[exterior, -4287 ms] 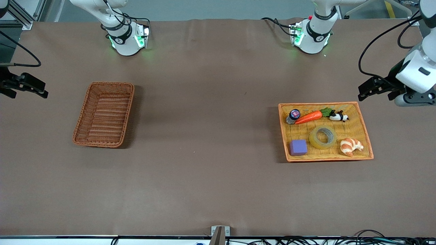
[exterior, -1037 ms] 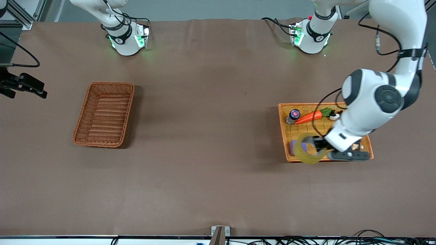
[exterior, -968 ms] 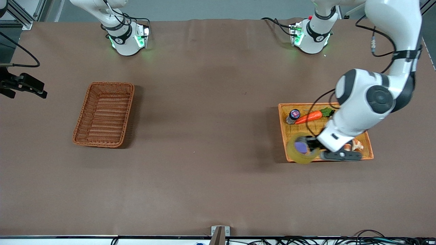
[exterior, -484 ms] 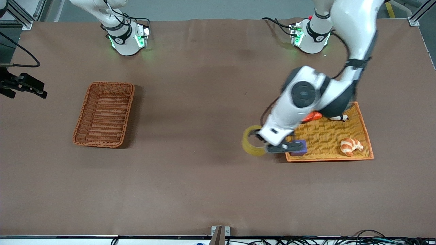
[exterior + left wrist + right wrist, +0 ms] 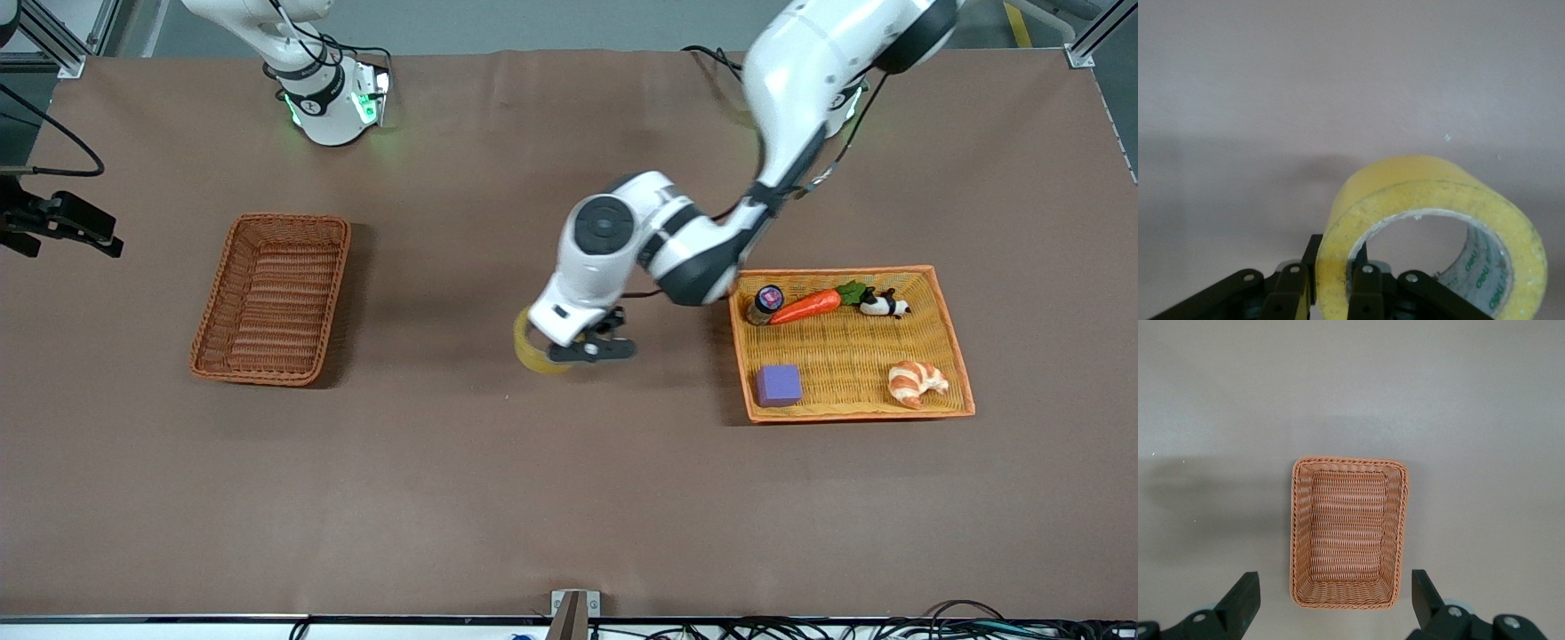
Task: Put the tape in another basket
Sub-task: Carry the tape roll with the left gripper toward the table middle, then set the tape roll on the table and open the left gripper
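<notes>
My left gripper (image 5: 582, 348) is shut on the tape (image 5: 532, 345), a yellowish translucent roll. It holds the roll roughly flat, up over the bare middle of the table, between the tray and the basket. In the left wrist view the fingers (image 5: 1293, 288) pinch the roll's wall, one outside and one inside the hole of the tape (image 5: 1431, 193). The dark reddish-brown wicker basket (image 5: 271, 298) stands empty toward the right arm's end of the table. My right gripper (image 5: 111, 242) waits open, up in the air at that end, and its wrist view looks down on the basket (image 5: 1349, 533).
The light orange woven tray (image 5: 853, 414) sits toward the left arm's end. It holds a purple block (image 5: 778, 385), a croissant (image 5: 916, 380), a carrot (image 5: 807, 305), a small bottle (image 5: 765, 304) and a panda toy (image 5: 883, 305).
My left gripper has lifted the tape out of the orange tray and carried it toward the right arm's end, to over the table's middle. The right arm has not moved.
</notes>
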`<state>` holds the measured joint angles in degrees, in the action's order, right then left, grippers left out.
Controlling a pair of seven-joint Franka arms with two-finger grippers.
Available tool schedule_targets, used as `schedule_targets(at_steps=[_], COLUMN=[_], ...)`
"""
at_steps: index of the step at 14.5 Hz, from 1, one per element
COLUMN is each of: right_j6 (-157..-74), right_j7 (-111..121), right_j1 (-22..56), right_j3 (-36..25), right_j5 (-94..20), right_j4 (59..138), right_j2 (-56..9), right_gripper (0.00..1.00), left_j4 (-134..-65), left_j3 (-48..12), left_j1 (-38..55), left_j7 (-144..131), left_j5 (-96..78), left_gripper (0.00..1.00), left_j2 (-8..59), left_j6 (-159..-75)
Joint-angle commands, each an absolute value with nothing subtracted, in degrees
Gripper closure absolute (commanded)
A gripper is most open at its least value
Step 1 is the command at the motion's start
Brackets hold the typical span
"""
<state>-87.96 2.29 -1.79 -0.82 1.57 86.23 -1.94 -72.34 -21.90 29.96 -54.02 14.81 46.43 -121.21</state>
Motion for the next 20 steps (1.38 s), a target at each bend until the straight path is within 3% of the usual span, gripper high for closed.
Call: schedule_targets(at_steps=[1, 4, 5, 7, 8, 11, 12, 14, 15, 20], right_j6=[-88.2, -88.2, -88.2, -88.3, -88.3, -88.3, -88.3, -88.3, -88.3, -91.0], right_j7=[3.0, 3.0, 3.0, 3.0, 3.0, 3.0, 2.9, 2.8, 2.7, -1.7], right_j1=[-2.3, -2.3, -2.2, -2.2, -2.2, -2.2, -2.1, -2.0, -2.0, 3.7], right_j3=[-0.8, -0.8, -0.7, -0.7, -0.8, -0.7, -0.8, -0.7, -0.7, 0.5], right_j5=[0.4, 0.4, 0.4, 0.4, 0.4, 0.4, 0.4, 0.4, 0.4, -3.8], right_j4=[86.5, 86.5, 86.5, 86.4, 86.4, 86.4, 86.4, 86.3, 86.3, 86.4], right_j2=[-1.9, -1.9, -1.9, -2.2, -2.2, -2.2, -2.2, -2.2, -2.2, -4.2], right_gripper=[0.00, 0.00, 0.00, 0.00, 0.00, 0.00, 0.00, 0.00, 0.00, 0.00], left_j4=[-64.3, -59.9, -58.5, -58.5, -58.7, -59.1, -59.2, -59.9, -60.7, -61.7], left_j3=[-19.6, -19.0, -15.9, -15.0, -15.0, -15.0, -14.9, -14.8, -14.7, -14.3], left_j1=[36.1, 40.4, 42.7, 43.6, 43.6, 43.1, 42.8, 41.2, 40.0, 33.3], left_j7=[-54.7, -54.7, -54.7, -54.7, -54.6, -54.4, -54.8, -55.2, -55.5, -51.4], left_j5=[16.0, 16.1, 15.9, 15.5, 15.4, 12.2, 11.9, 11.4, 11.3, 12.2], left_gripper=[0.99, 0.98, 0.97, 0.90, 0.77, 0.19, 0.09, 0.06, 0.00, 0.00], left_j2=[53.0, 58.4, 59.9, 60.2, 60.2, 58.7, 57.1, 53.5, 51.4, 42.5], left_j6=[-122.4, -125.1, -125.3, -125.4, -125.4, -125.4, -125.4, -124.8, -123.2, -107.2])
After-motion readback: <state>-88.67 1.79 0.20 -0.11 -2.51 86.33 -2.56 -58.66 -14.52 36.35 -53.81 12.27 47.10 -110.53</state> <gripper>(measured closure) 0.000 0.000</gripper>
